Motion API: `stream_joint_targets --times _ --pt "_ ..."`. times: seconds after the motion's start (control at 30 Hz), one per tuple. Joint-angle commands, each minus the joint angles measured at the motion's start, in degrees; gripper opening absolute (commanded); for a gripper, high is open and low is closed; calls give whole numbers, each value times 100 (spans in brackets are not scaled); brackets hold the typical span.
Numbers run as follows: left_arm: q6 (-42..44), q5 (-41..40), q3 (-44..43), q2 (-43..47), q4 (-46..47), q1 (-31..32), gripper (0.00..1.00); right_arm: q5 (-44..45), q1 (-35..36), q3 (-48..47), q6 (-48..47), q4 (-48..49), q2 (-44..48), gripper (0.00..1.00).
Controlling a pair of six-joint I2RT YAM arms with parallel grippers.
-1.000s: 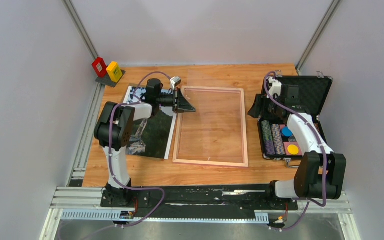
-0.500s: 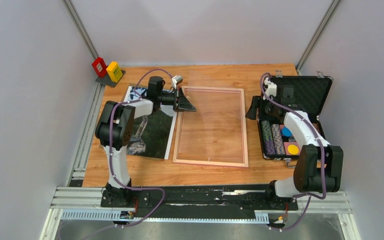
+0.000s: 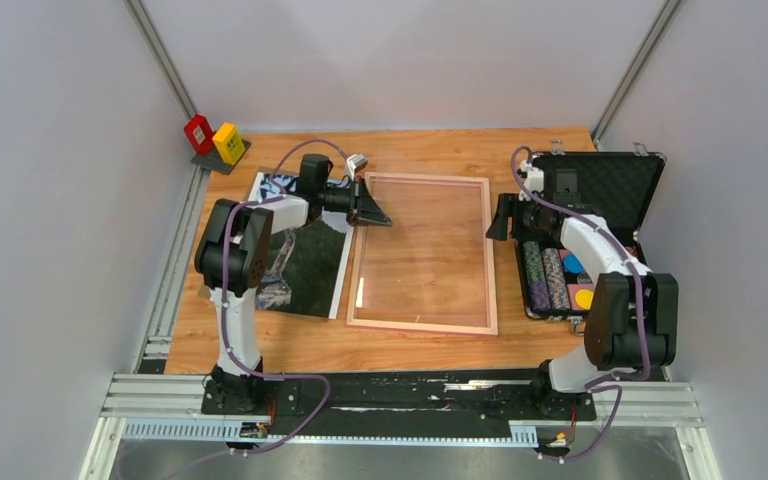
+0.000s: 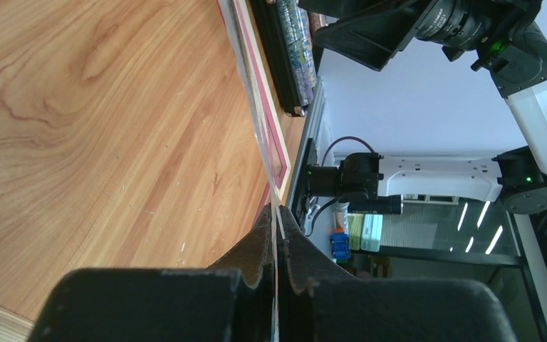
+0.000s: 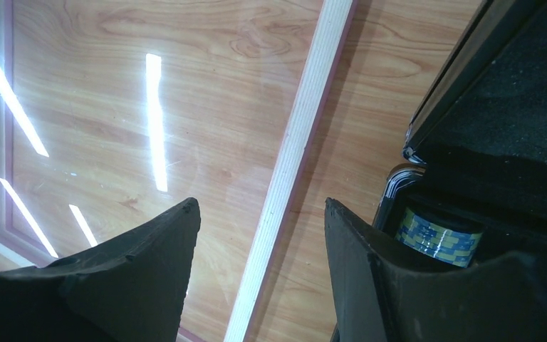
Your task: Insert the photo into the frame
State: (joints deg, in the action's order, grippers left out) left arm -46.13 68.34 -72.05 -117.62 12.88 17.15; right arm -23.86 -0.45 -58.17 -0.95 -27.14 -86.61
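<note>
The frame [image 3: 491, 262] lies flat mid-table, a thin pink-and-wood border round a clear pane [image 3: 425, 250]. At its far left corner my left gripper [image 3: 378, 208] is shut on the thin edge of the pane; in the left wrist view that sheet [image 4: 263, 142] runs straight out from between the closed jaws of the left gripper [image 4: 276, 214]. To the left of the frame lies the photo [image 3: 310, 265], partly hidden under my left arm. My right gripper [image 3: 497, 215] is open, and its fingers straddle the frame's pale right rail [image 5: 292, 164] without touching it.
An open black case [image 3: 610, 180] holding stacked chips [image 3: 550, 275] stands just right of the frame, close to my right gripper. Small red [image 3: 198, 133] and yellow [image 3: 228, 142] boxes sit at the far left corner. Grey walls enclose the table.
My right gripper has come down a little towards the frame's right rail. The left gripper keeps its grip at the far left corner; a glare streak now shows on the pane.
</note>
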Motion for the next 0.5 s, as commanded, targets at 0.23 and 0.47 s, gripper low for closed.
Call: stream_joint_targets --times 0.23,0.47 --pt "466 110 -375 -123 -229 43 0 131 281 -408 -2 139 -371 63" --pt "771 111 -505 -175 -562 43 0 269 330 -605 37 59 -723 63"
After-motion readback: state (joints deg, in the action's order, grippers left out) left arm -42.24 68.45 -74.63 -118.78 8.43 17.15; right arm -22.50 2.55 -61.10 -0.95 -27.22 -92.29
